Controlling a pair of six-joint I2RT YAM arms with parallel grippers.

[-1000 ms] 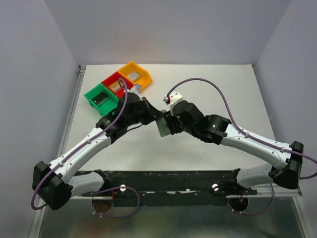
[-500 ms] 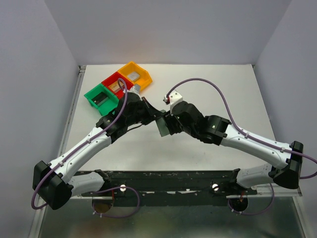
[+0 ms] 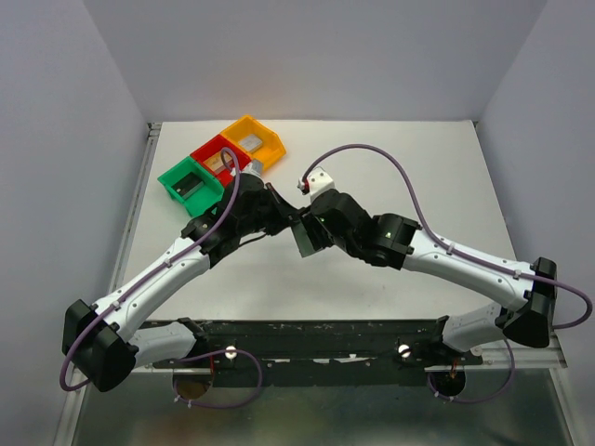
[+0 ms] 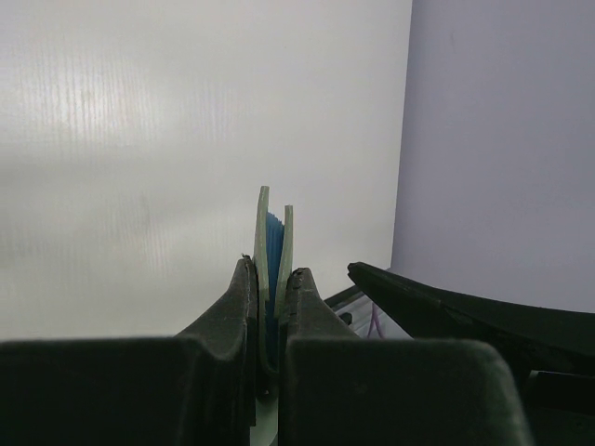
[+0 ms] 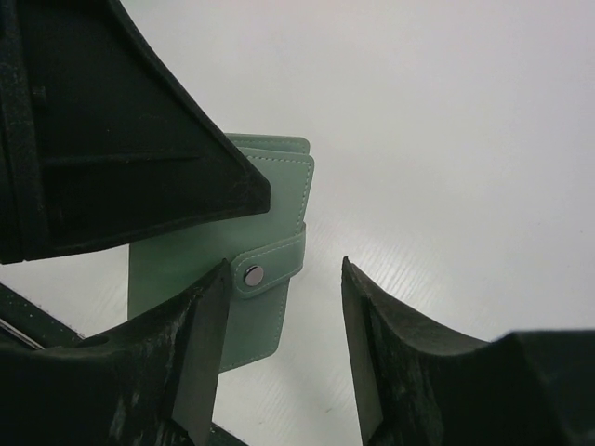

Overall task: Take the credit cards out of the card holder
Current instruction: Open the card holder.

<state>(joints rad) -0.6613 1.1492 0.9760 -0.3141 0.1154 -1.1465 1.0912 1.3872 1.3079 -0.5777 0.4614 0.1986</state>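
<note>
left end effector (image 4: 271,269) clamped on card holder (image 5: 290,190) | right end effector (image 5: 284,269) apart, edged nearer

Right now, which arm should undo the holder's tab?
Probably the right: the right gripper is open at the snapped tab, while the left gripper is shut on the holder and busy holding it.

Far-left bins (image 3: 221,160) and the card holder (image 3: 304,243) obstruct; table (image 3: 446,177) lies open rightward.
</note>
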